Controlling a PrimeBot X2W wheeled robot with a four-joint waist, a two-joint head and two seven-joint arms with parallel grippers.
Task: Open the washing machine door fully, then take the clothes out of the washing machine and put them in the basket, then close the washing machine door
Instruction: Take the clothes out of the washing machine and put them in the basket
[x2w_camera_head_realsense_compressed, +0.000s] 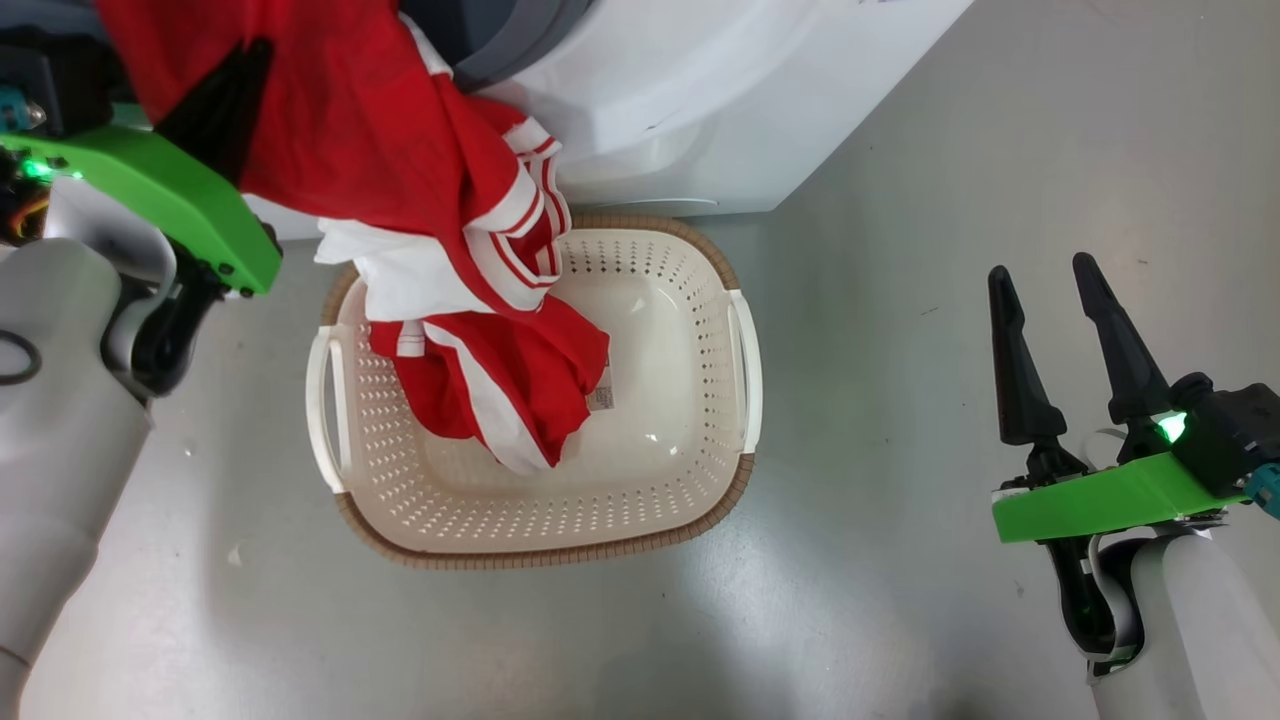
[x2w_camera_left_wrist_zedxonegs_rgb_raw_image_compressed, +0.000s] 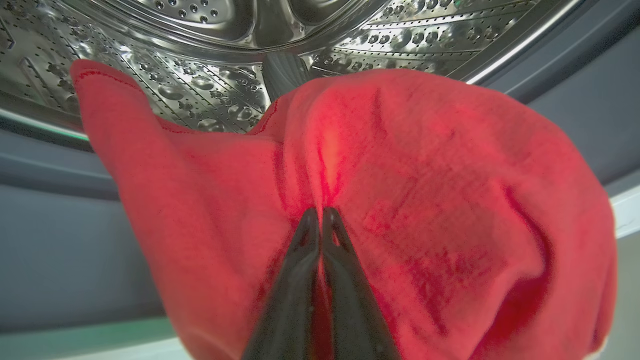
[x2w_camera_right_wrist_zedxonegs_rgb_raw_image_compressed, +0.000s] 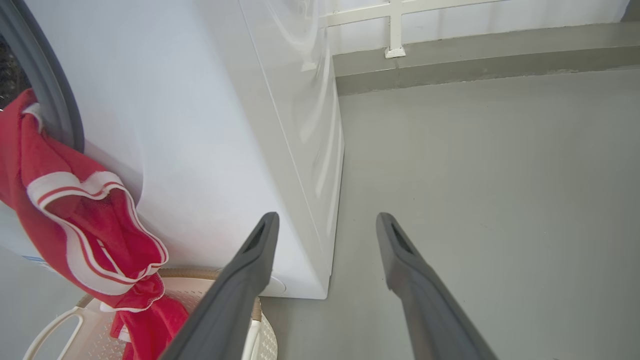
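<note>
The red-and-white clothes (x2w_camera_head_realsense_compressed: 400, 150) hang from the mouth of the white washing machine (x2w_camera_head_realsense_compressed: 700, 90), and their lower end rests in the cream basket (x2w_camera_head_realsense_compressed: 560, 555) below. My left gripper (x2w_camera_head_realsense_compressed: 255, 60) is at the upper left, shut on the red fabric. In the left wrist view its fingertips (x2w_camera_left_wrist_zedxonegs_rgb_raw_image_compressed: 320, 212) pinch a fold of the clothes (x2w_camera_left_wrist_zedxonegs_rgb_raw_image_compressed: 425, 200) in front of the steel drum (x2w_camera_left_wrist_zedxonegs_rgb_raw_image_compressed: 210, 30). My right gripper (x2w_camera_head_realsense_compressed: 1045, 290) stands open over bare floor, right of the basket. The right gripper (x2w_camera_right_wrist_zedxonegs_rgb_raw_image_compressed: 325, 220) points past the machine's side (x2w_camera_right_wrist_zedxonegs_rgb_raw_image_compressed: 210, 125). The washing machine door is out of view.
Grey floor (x2w_camera_head_realsense_compressed: 900, 250) stretches to the right of the basket and machine. In the right wrist view a low ledge and white railing (x2w_camera_right_wrist_zedxonegs_rgb_raw_image_compressed: 395, 30) run behind the machine. The clothes (x2w_camera_right_wrist_zedxonegs_rgb_raw_image_compressed: 75, 210) drape over the basket (x2w_camera_right_wrist_zedxonegs_rgb_raw_image_compressed: 200, 274) at that view's lower left.
</note>
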